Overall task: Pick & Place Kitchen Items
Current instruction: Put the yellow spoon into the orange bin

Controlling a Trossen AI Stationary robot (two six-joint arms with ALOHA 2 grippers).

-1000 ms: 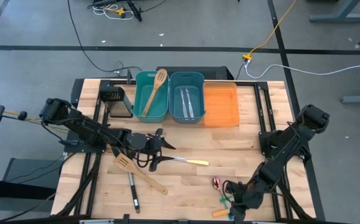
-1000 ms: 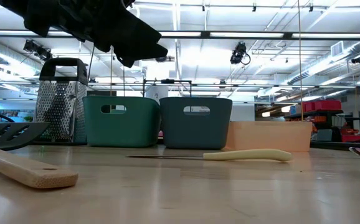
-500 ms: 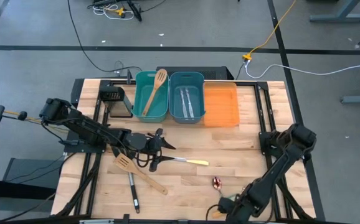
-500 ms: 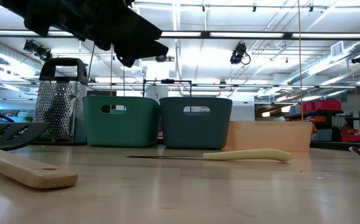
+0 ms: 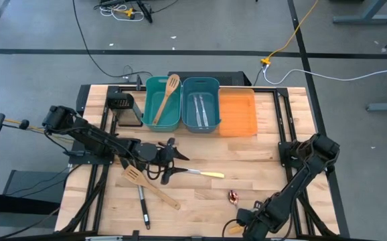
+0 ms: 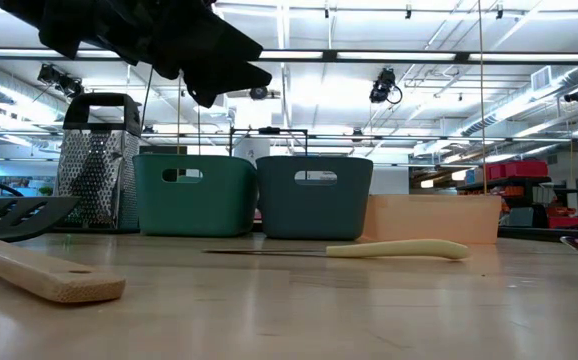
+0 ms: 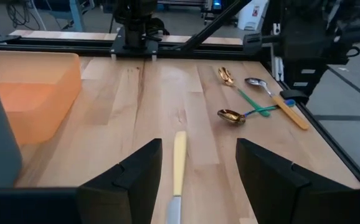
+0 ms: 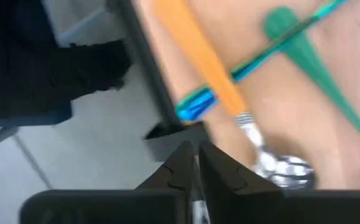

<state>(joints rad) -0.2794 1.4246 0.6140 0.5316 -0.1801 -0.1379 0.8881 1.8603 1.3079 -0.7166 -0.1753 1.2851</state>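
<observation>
Compared with a second ago, we see the right arm folded lower and its right gripper (image 5: 252,222) drawn back toward the near table edge; the left arm and the utensils look unchanged. In its own wrist view the right gripper's (image 8: 195,167) fingers nearly meet, gripping nothing we can make out, just by the orange-handled spoon (image 8: 230,99) and blue-handled spoon (image 8: 304,56) that cross there. The left gripper (image 5: 169,161) hovers with fingers spread wide (image 7: 195,180) over the yellow-handled knife (image 5: 203,174), which lies flat mid-table, long axis left-right, handle toward the right arm. We note a wooden spatula (image 5: 150,185) lying diagonally, head toward the left gripper, and a black turner (image 5: 142,207) lying near-to-far beside it. Another spatula (image 5: 166,99) leans in the teal bin (image 5: 150,114). The wooden table (image 5: 260,147) stands on grey floor; the low view shows a ceiling with strip lights.
</observation>
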